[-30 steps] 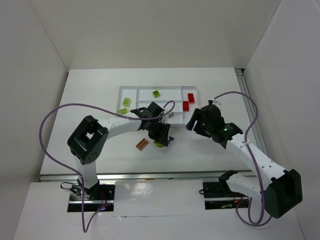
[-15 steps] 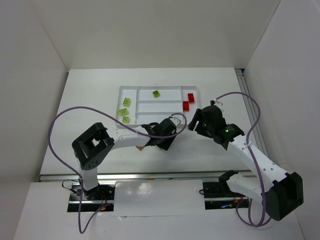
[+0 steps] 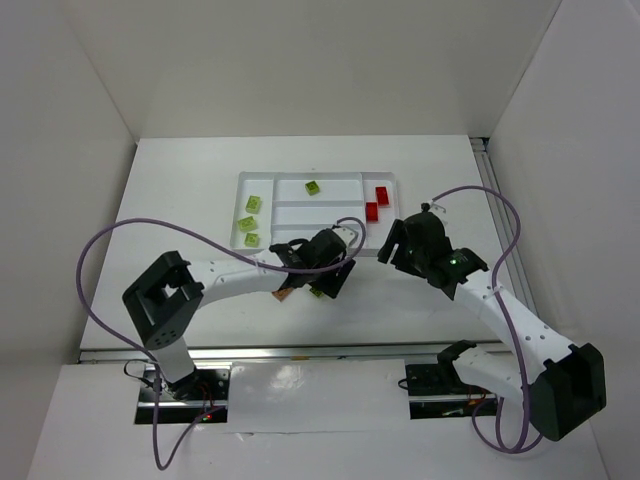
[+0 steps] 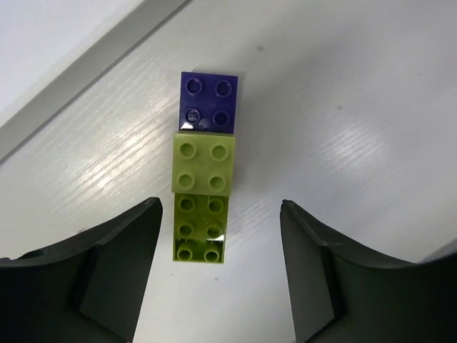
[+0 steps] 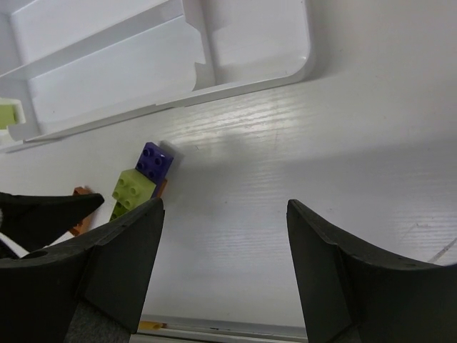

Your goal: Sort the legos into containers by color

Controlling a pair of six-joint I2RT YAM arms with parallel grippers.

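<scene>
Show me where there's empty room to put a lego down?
Bare: the middle long section of the tray, and the table left of it. Crowded: in front of the tray, where the left gripper hangs over the loose legos.

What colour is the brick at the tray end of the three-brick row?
The end brick is dark purple, clearest in the left wrist view.

I count six lime green studded plastic bricks (image 3: 313, 187), two red bricks (image 3: 382, 195), one purple brick (image 4: 208, 101), two brown-orange bricks (image 3: 285, 291) and one white five-compartment plastic tray (image 3: 330, 215).
</scene>
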